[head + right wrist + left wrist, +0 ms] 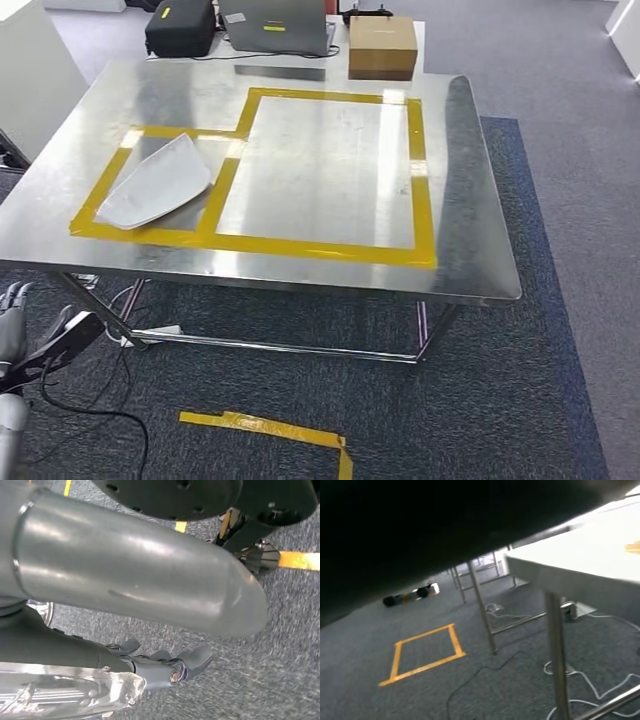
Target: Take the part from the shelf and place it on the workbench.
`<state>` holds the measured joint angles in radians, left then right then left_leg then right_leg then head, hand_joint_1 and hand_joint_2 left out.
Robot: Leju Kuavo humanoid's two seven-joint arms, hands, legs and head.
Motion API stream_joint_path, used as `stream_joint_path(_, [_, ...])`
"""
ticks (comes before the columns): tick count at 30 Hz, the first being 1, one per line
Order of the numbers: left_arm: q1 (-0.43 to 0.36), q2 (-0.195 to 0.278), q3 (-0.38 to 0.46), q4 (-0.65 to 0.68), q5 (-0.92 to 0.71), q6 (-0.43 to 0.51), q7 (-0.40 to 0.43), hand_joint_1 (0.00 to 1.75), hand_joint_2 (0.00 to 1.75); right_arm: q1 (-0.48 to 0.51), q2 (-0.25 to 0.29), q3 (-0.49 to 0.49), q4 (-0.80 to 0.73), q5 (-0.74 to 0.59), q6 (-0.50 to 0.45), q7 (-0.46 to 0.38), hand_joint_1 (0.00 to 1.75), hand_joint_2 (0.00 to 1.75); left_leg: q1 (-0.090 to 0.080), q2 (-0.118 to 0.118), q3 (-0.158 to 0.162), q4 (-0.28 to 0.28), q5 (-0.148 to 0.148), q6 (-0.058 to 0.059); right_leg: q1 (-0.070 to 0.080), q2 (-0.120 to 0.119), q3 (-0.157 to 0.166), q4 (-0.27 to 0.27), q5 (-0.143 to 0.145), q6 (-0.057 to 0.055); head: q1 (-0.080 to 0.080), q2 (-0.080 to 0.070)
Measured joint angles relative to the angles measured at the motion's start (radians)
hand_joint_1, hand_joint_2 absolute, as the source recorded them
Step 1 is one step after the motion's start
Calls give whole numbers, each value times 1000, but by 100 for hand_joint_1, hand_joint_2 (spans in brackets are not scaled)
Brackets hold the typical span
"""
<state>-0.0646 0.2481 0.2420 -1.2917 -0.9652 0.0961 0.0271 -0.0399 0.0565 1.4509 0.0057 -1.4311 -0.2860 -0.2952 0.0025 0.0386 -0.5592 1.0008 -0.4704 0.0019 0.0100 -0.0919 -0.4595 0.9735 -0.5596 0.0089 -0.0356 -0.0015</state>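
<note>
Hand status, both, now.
Left hand: is held level beside the workbench, holding nothing; fingers look spread.
Right hand: hangs over the carpet, fingers loosely extended, holding nothing.

Cardboard box (pixel 383 46), black bag (pixel 181 27), laptop (pixel 279 26)

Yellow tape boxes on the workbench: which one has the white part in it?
The smaller taped box at the workbench's left end holds the white part. The larger taped box beside it, to the right, has only bare metal inside.
</note>
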Motion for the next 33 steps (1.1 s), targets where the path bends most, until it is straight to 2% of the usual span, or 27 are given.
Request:
stream_joint_path(2, [4, 2, 6, -4, -3, 0, 1, 0, 0, -5, 0, 1, 0, -2, -1, 1, 0, 0, 5, -18, -4, -6, 2, 10, -2, 34, -27, 50, -35, 11, 3, 0])
stream_joint_path(4, [7, 2, 10, -6, -7, 1, 1, 0, 0, -6, 0, 1, 0, -5, -2, 2, 0, 0, 4, -37, -10, -7, 6, 17, -6, 77, -95, 180, -98, 14, 5, 0])
stream_joint_path(5, [10, 2, 11, -6, -8, 0, 1, 0, 0, -5, 0, 1, 0, -6, -1, 2, 0, 0, 2, -47, -14, -7, 8, 20, -6, 84, -131, 248, -120, 14, 4, 0])
stream_joint_path(6, [14, 2, 12, -6, -8, 0, 2, 0, 0, -3, 0, 1, 0, -7, 0, 2, 0, 0, 0, -57, -16, -7, 10, 22, -6, 88, -158, 293, -127, 12, 4, 0])
stream_joint_path(7, [17, 2, 13, -6, -9, -1, 2, 0, 0, -3, 0, 1, 0, -8, 2, 2, 0, 0, -3, -69, -18, -7, 12, 23, -6, 90, -166, 300, -113, 9, 4, 0])
stream_joint_path(8, [20, 2, 14, -6, -11, -3, 3, 0, 0, -2, 0, 1, 0, -8, 3, 2, 0, 0, -6, -81, -18, -7, 14, 23, -5, 93, -155, 267, -81, 4, 4, 0])
stream_joint_path(9, [21, 2, 15, -7, -14, -6, 5, 0, 0, -3, 0, 1, 0, -8, 4, 2, 0, 0, -9, -93, -18, -7, 16, 22, -5, 103, -128, 204, -38, -3, 4, 0])
stream_joint_path(10, [22, 2, 17, -7, -16, -8, 7, 0, 0, -4, 0, 1, 0, -8, 4, 2, 0, 0, -10, -105, -18, -7, 19, 21, -5, 124, -97, 135, -6, -12, 4, 0])
stream_joint_path(11, [23, 2, 19, -8, -19, -11, 10, 0, 0, -4, 0, 1, 0, -9, 4, 1, 0, 0, -11, -117, -21, -6, 21, 18, -5, 144, -71, 75, 15, -19, 2, 0])
stream_joint_path(12, [26, 2, 20, -9, -22, -12, 12, 0, 0, -4, 0, 1, 0, -10, 4, 1, 0, 0, -10, -128, -25, -5, 24, 14, -5, 159, -52, 37, 25, -23, 2, 0])
stream_joint_path(13, [31, 1, 22, -10, -25, -12, 15, 0, 0, -4, 0, 1, 0, -11, 4, 0, 0, 0, -8, -138, -30, -4, 28, 8, -4, 166, -45, 23, 23, -25, 1, 0])
stream_joint_path(15, [49, 1, 29, -11, -31, -13, 20, 0, 0, -4, 1, 1, 0, -12, 4, -1, 0, 0, -4, -156, -38, -6, 37, -5, -3, 149, -42, 16, 31, -28, 1, 0])
stream_joint_path(16, [60, 1, 36, -11, -32, -13, 22, 0, 0, -4, 1, 1, 0, -12, 4, -3, 0, 0, -4, -149, -42, -3, 34, -11, -5, 139, -40, 10, 37, -31, 0, 0])
stream_joint_path(17, [70, 0, 46, -10, -33, -12, 24, 0, 0, -4, 1, 1, 0, -13, 3, -4, 0, 0, -4, -132, -51, 13, 21, -16, -8, 127, -39, 3, 42, -36, -3, 0])
stream_joint_path(19, [83, -9, 72, -10, -33, -13, 21, 0, 0, -1, 1, 1, -1, -17, 3, -8, 0, 0, -2, -80, -92, 102, -36, -27, -11, 100, -38, -5, 49, -41, -10, 0])
stream_joint_path(21, [103, -31, 107, -8, -34, -22, 4, 0, 0, 4, 2, 1, -1, -23, 3, -13, 0, 0, 6, -54, -146, 224, -94, -40, -11, 72, -41, -6, 49, -41, -13, 0])
stream_joint_path(22, [118, -44, 127, -6, -35, -28, -9, 0, 0, 6, 2, 1, -1, -27, 3, -15, 0, 0, 11, -49, -158, 255, -101, -45, -11, 59, -42, -5, 48, -41, -14, 0])
stream_joint_path(23, [132, -59, 154, -4, -37, -35, -26, 0, 0, 7, 2, 1, -1, -29, 3, -17, 0, 0, 15, -44, -153, 251, -90, -49, -11, 47, -43, -5, 47, -39, -14, 0])
stream_joint_path(24, [143, -72, 180, -2, -41, -40, -42, 0, 0, 7, 2, 1, -1, -31, 2, -18, 0, 0, 17, -38, -126, 208, -62, -51, -11, 35, -42, -5, 46, -37, -14, 0])
stream_joint_path(25, [151, -85, 206, -1, -46, -43, -57, 0, 0, 7, 3, 1, -1, -32, 2, -20, 0, 0, 19, -20, -87, 142, -30, -52, -11, 22, -39, -4, 43, -32, -14, 0])
stream_joint_path(27, [158, -111, 253, 0, -55, -50, -78, 0, 0, 7, 3, 1, -1, -33, 1, -21, 0, 0, 12, 27, -19, 23, 6, -45, -5, -2, -36, -2, 33, -19, -14, 0])
stream_joint_path(28, [161, -123, 271, 0, -59, -55, -84, 0, 0, 6, 2, 0, 0, -35, 0, -22, 0, 0, 9, 41, -3, -5, 9, -37, -2, -14, -33, -1, 28, -13, -13, 0])
stream_joint_path(29, [164, -136, 288, 1, -61, -65, -89, 0, 0, 6, 2, 0, 0, -37, -2, -22, 0, 0, 6, 39, -1, -13, 4, -28, 0, -27, -30, -2, 24, -7, -11, 0])
stream_joint_path(30, [168, -149, 307, 2, -62, -76, -96, 0, 0, 4, 2, 0, 0, -40, -4, -22, 0, 0, 5, 24, -2, -13, 4, -19, 0, -40, -24, -4, 21, -2, -8, 0])
stream_joint_path(31, [174, -164, 330, 3, -63, -89, -106, 0, 0, 3, 2, 0, 0, -43, -7, -23, 0, 0, 6, 12, -2, -15, 5, -12, -3, -40, -19, -2, 16, 4, -8, 0])
stream_joint_path(32, [179, -179, 357, 4, -65, -101, -119, 0, 0, 2, 2, 0, 0, -46, -10, -24, 0, 0, 6, 0, -2, -17, 7, -5, -6, -23, -20, 8, 4, 10, -7, 0])
stream_joint_path(33, [183, -197, 387, 7, -71, -111, -135, 0, 0, 3, 2, 0, 0, -48, -13, -26, 0, 0, 8, -11, -2, -18, 10, 2, -9, 6, -32, 39, -19, 14, -6, 0])
